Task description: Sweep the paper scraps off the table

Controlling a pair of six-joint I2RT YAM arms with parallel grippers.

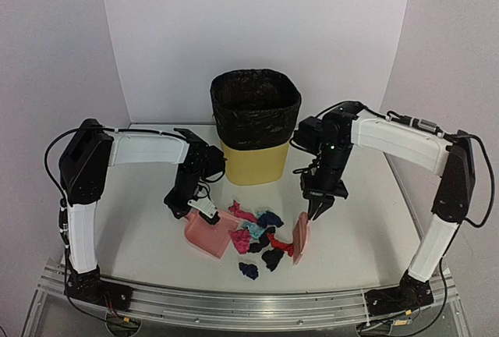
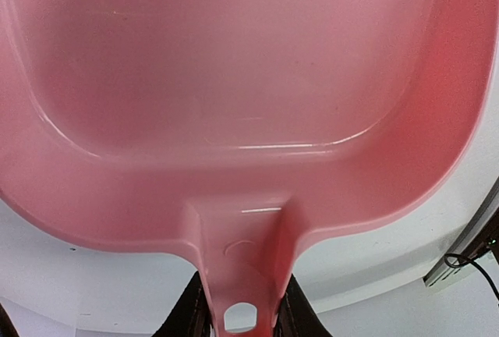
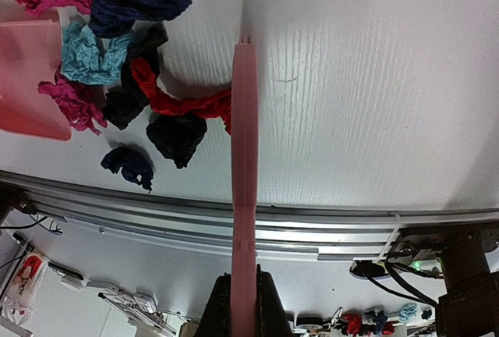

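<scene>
Several paper scraps (image 1: 260, 237) in pink, red, black, navy and light blue lie bunched on the white table (image 1: 359, 235) between the pink dustpan (image 1: 209, 235) and the pink brush (image 1: 300, 237). My left gripper (image 1: 192, 207) is shut on the dustpan's handle (image 2: 243, 274); its tray looks empty in the left wrist view. My right gripper (image 1: 320, 206) is shut on the brush (image 3: 244, 196), which stands on edge just right of the scraps (image 3: 129, 64) and touches a red one (image 3: 183, 103). One navy scrap (image 1: 249, 270) lies apart, nearer the front.
A yellow bin (image 1: 255, 126) with a black liner stands at the back centre behind the pile. The metal rail (image 1: 249, 298) runs along the table's front edge. White walls close the back and sides.
</scene>
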